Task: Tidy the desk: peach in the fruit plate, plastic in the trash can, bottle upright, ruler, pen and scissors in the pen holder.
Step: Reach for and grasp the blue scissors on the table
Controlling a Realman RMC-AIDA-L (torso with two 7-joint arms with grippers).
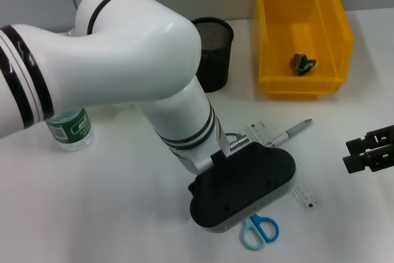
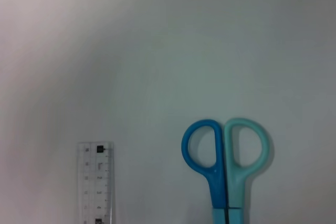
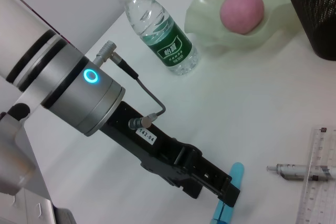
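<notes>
Jaws of left gripper [image 3: 227, 195]: low over the scissors [image 2: 226, 169] on the counter [image 1: 123, 214]; apart. Right gripper [image 1: 354, 155]: parked aside. Peach [image 3: 241, 11]: in fruit plate [image 3: 210, 19]. Bottle [image 3: 157, 27]: upright. Ruler [image 2: 95, 182], pen [image 1: 294, 131]: on counter.

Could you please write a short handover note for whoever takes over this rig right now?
Left gripper is low over the scissors. Right gripper is parked at the desk's right edge.
Done: peach in the fruit plate, bottle upright, plastic in the yellow bin.
Left: scissors, ruler and pen all lie on the desk; they go into the pen holder.
</notes>
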